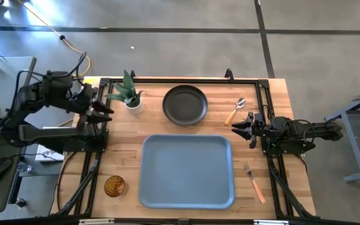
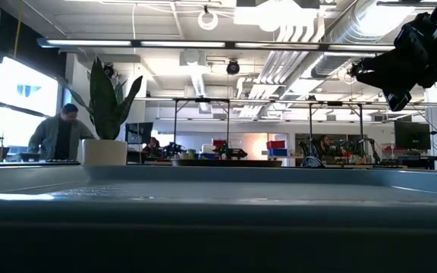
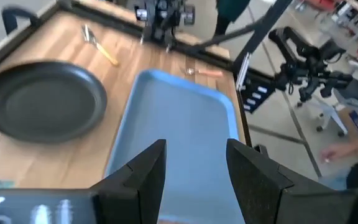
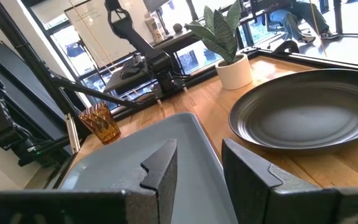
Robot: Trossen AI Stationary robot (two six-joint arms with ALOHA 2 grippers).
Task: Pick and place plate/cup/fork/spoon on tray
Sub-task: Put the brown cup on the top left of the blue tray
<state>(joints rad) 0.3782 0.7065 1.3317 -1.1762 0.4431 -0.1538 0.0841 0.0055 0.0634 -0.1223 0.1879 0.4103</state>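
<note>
Butcher-block wood is forming the table (image 1: 274,100), its pale planks lying inside a black metal frame. At its middle, the tray (image 1: 187,170) is lying flat: a smooth, light blue-grey rectangle with rounded corners and a raised rim, with nothing resting in it.

Just beyond the tray's far edge, the plate (image 1: 185,104) is sitting, round and dark grey-black with a matte surface and raised rim. Beside the tray's far left corner a white pot with a spiky green plant (image 1: 129,95) is standing upright. Off the tray's near left corner, the cup (image 1: 114,185) is standing, small, amber and translucent, with ribbed glass walls showing in the right wrist view (image 4: 102,123). Near the tray's far right corner the spoon (image 1: 235,110) is lying tilted, shiny bowl pointing away and tan handle toward the tray. Beside the tray's near right corner the fork (image 1: 254,181) is lying, metal head toward the far side and orange handle nearer.

The left gripper (image 1: 102,110) is hovering off the tray's far left corner, beside the plant pot, its fingers parted and holding nothing. The right gripper (image 1: 241,128) is hanging just beside the tray's right edge, between spoon and fork, its dark angular fingers (image 4: 160,169) spread apart and empty.
</note>
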